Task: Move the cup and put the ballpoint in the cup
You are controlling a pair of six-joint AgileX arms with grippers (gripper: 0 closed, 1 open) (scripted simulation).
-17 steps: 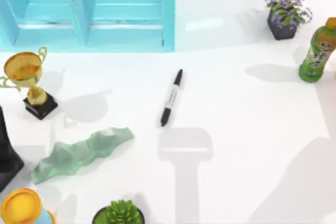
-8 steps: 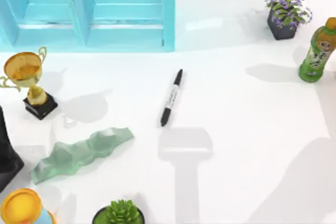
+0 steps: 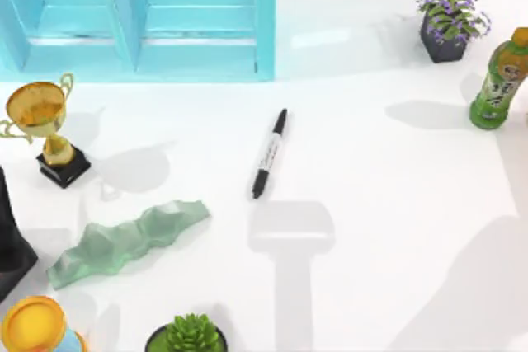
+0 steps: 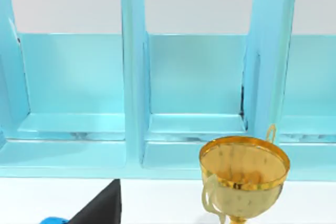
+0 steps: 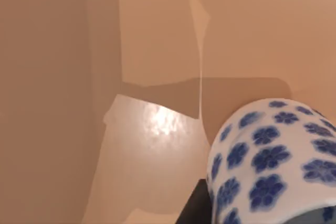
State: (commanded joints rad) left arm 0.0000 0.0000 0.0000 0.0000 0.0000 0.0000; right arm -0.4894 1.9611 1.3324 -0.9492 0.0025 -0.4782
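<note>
White table [image 3: 396,204], turquoise shelf [image 3: 140,14] behind

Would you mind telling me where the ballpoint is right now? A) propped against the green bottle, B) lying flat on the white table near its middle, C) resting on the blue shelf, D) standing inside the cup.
B: in the top view the ballpoint lies flat on the bare white table, apart from the blue shelf and the green bottle.

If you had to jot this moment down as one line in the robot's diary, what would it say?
ballpoint: lying flat mid-table, untouched | cup: close before right wrist camera | trophy: table's left, by blue shelf
</note>
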